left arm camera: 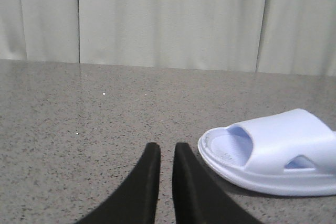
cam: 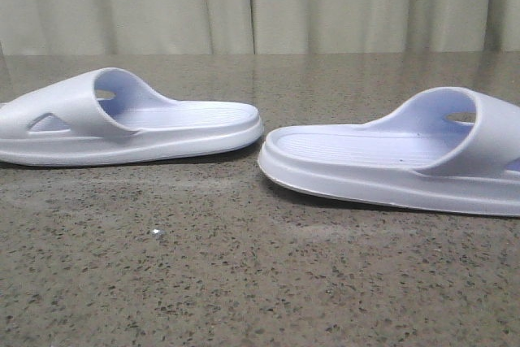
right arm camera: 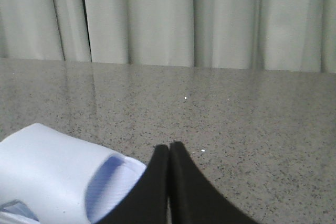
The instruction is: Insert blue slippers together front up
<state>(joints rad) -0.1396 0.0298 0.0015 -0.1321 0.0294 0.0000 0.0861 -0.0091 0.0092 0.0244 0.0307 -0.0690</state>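
Two pale blue-white foam slippers lie sole-down on the speckled stone table (cam: 244, 282), heels facing each other. The left slipper (cam: 130, 119) has its strap at the far left. The right slipper (cam: 390, 156) has its strap at the right edge. Neither gripper shows in the front view. In the left wrist view my left gripper (left arm camera: 166, 149) is empty, its black jaws almost together with a thin gap, and a slipper (left arm camera: 273, 153) lies beside it, apart. In the right wrist view my right gripper (right arm camera: 169, 148) is shut and empty, close beside a slipper (right arm camera: 52, 177).
A pale pleated curtain (cam: 260, 2) hangs behind the table's far edge. A small white speck (cam: 157, 234) lies on the table in front of the left slipper.
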